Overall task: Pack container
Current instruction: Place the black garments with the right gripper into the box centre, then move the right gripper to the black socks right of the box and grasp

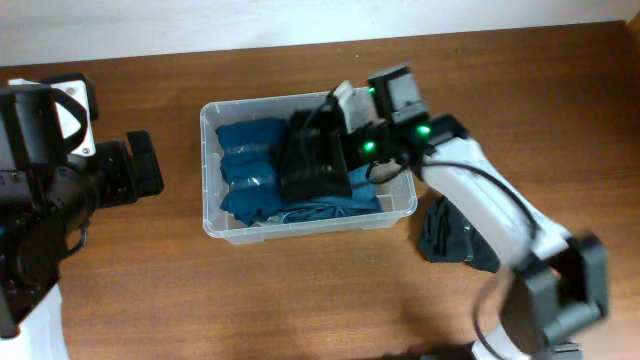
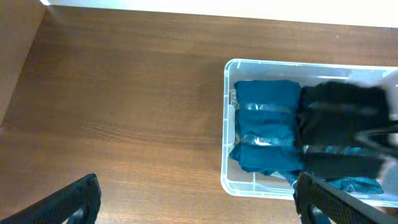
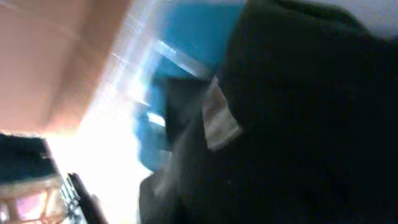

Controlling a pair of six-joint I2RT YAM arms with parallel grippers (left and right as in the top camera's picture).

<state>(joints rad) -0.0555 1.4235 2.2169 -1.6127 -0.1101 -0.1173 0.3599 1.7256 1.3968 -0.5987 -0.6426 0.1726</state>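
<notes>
Right pincer (image 1: 340, 140) at black garment (image 1: 312, 165) in container (image 1: 300, 227), grip unclear; left pincer (image 2: 196, 182) released

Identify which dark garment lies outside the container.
The crumpled garment on the table beside the container; the black garment lies inside, atop blue clothes.

text: none legible | labels: pale tag (image 3: 219, 118) on dark garment (image 3: 298, 112), blurred, unreadable

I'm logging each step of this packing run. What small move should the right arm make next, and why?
Probably lower and let go: the right claw grips the black cloth, which sits over the blue clothes inside the bin.
</notes>
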